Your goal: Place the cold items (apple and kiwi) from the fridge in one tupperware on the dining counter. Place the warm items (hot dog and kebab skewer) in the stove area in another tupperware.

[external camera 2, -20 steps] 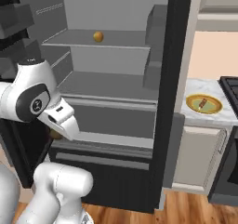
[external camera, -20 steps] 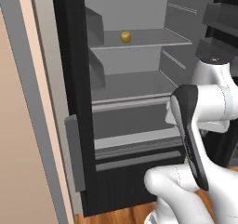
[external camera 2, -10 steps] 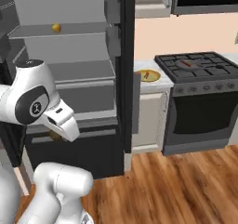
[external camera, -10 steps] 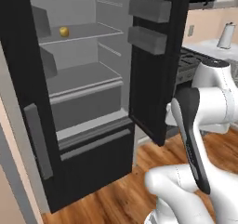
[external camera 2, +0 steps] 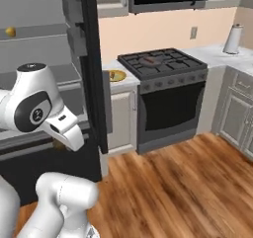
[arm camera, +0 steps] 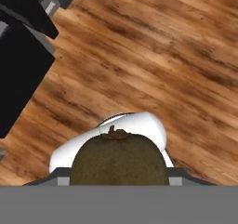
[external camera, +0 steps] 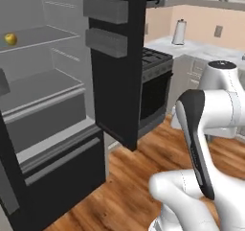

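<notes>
The base has swung away from the fridge [external camera: 52,129] toward the stove [external camera 2: 163,66]; gripper clamped on the kiwi [arm camera: 118,160] (apple [external camera: 10,38] remains shelved), so transport begins.

fridge door [external camera: 117,57] standing open at 12 o'clock | stove [external camera 2: 165,91] sitting at 1 o'clock in the right base view | paper towel roll [external camera 2: 232,38] standing at 2 o'clock on the counter [external camera 2: 215,54] | wood floor [arm camera: 153,74] lying below
</notes>
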Robot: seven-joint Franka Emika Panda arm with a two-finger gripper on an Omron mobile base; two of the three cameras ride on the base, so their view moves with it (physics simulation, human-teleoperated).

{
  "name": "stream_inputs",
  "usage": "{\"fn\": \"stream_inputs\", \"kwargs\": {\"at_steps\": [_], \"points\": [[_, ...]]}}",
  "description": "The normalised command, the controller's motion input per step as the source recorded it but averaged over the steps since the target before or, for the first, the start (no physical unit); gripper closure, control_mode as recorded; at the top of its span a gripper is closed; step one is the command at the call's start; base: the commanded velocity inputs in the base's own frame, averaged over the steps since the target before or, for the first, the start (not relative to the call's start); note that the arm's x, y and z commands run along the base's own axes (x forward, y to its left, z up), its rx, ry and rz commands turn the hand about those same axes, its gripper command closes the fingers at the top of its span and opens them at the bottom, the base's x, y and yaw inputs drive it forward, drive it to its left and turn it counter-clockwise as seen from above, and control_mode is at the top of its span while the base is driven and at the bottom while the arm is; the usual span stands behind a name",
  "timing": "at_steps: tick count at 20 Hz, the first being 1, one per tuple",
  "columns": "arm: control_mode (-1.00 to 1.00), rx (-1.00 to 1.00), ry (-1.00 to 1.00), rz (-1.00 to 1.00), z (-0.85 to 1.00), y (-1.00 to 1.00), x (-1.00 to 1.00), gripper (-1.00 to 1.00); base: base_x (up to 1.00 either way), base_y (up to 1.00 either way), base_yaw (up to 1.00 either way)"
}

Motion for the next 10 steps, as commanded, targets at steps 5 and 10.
{"fn": "stream_inputs", "kwargs": {"at_steps": [5, 10], "points": [[1.00, 0.00, 0.00, 0.00, 0.00, 0.00, 0.00, 1.00, -0.62, 0.08, -0.83], [1.00, 0.00, 0.00, 0.00, 0.00, 0.00, 0.00, 1.00, -0.29, 0.00, -0.88]]}}
